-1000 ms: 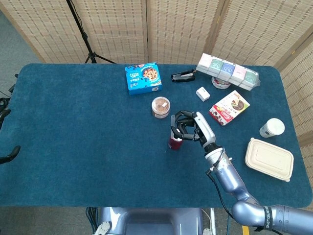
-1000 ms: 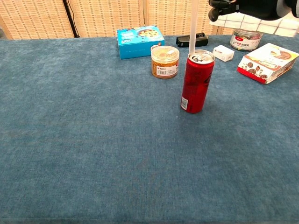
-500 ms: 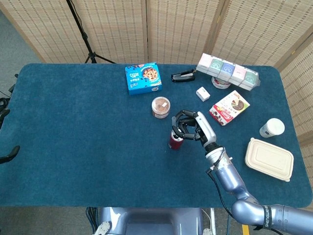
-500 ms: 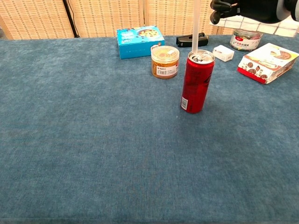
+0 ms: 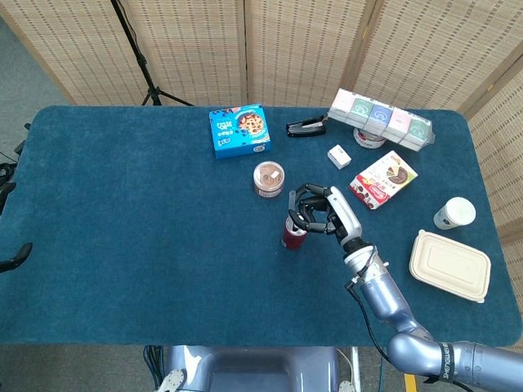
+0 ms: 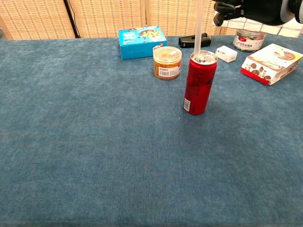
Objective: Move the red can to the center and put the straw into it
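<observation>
head view looks steeply down; chest view sits low, sharing the table (image 5: 122, 245) centre.

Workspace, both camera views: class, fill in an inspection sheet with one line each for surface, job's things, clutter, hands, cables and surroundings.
Surface: table covered in dark blue cloth.
Job's things: red can upright near the middle, top open; white straw upright, its lower end at the can's top.
Clutter: blue cookie box, small jar, black stapler, small white box, red snack box, pack of tissue packets, paper cup, takeaway box.
Hands: right hand above the can, fingers curled at the straw; left hand at the far left edge of the head view.
Cables: one runs along the right arm.
Surroundings: woven screens, black tripod.
</observation>
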